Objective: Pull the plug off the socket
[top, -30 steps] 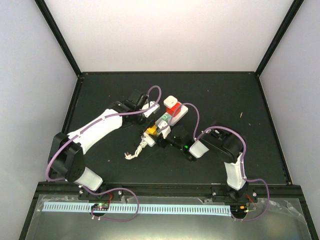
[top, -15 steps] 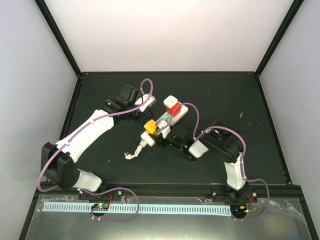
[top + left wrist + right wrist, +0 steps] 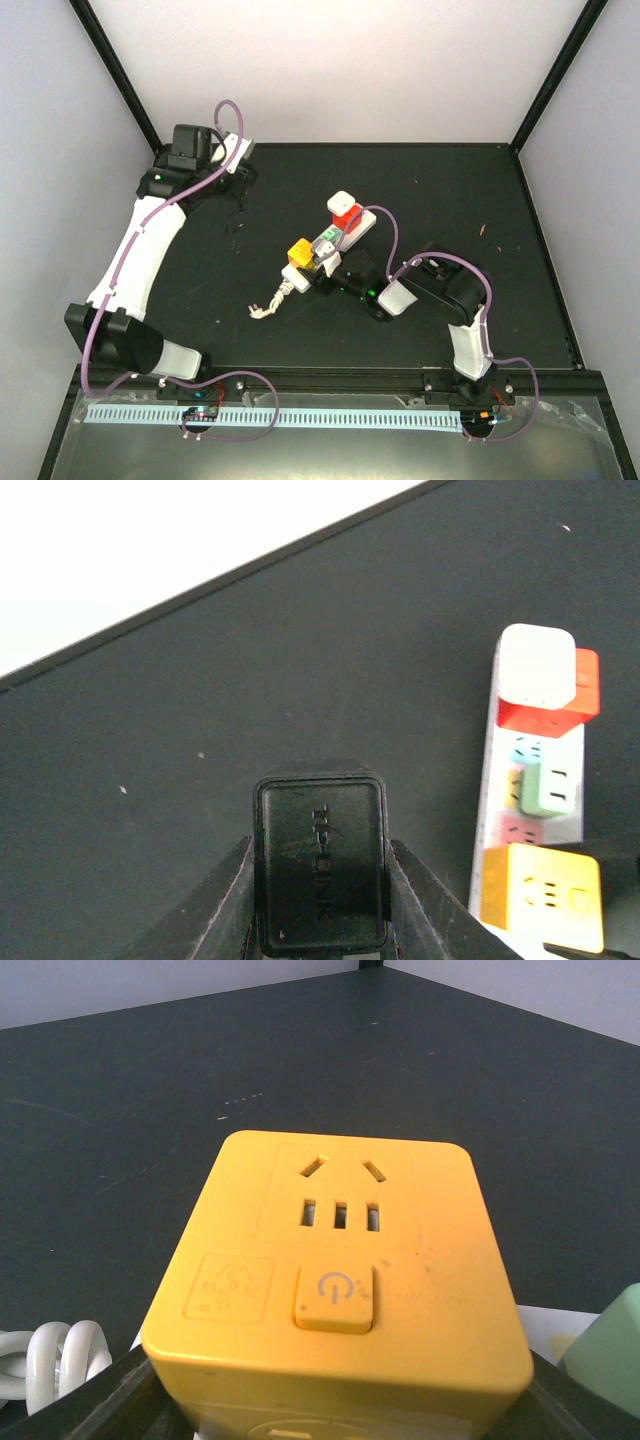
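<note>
Plug [image 3: 320, 855] well apart from socket [image 3: 363, 222]

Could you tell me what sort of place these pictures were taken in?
Probably a robot lab test cell, not a home: a black tabletop boxed in by plain white panels on black frame posts, with a left arm and right arm bolted along its near edge.

1. Black plug [image 3: 320, 855], broad face: brand "TP-LINK" in raised letters, black on black, running along the case
2. Yellow outlet block [image 3: 335, 1260], square button [image 3: 335, 1297] below the slots: power sign, a broken circle with a short stroke
3. Same block, embossed panel left of the button and faint line right of it: not legible
</note>
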Action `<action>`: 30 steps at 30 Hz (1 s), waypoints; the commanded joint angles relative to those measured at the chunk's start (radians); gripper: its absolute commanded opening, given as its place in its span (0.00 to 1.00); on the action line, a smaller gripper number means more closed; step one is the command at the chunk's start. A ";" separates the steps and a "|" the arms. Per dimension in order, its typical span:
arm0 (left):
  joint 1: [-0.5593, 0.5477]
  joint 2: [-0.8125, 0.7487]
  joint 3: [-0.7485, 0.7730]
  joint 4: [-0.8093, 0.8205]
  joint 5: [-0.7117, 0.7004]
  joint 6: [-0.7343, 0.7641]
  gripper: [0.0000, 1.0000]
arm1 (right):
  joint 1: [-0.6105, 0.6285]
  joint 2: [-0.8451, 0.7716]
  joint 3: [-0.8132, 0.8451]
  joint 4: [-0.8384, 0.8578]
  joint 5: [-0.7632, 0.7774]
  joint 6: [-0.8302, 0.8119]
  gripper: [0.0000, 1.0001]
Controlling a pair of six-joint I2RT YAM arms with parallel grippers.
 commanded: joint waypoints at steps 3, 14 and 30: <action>0.106 0.110 0.126 -0.011 0.087 0.087 0.02 | -0.005 0.054 -0.022 -0.156 0.016 -0.048 0.01; 0.305 0.486 0.369 -0.053 0.413 0.098 0.10 | -0.004 0.054 -0.023 -0.155 -0.002 -0.053 0.01; 0.443 0.894 0.632 -0.028 0.525 0.037 0.13 | -0.004 0.056 -0.022 -0.162 -0.018 -0.055 0.01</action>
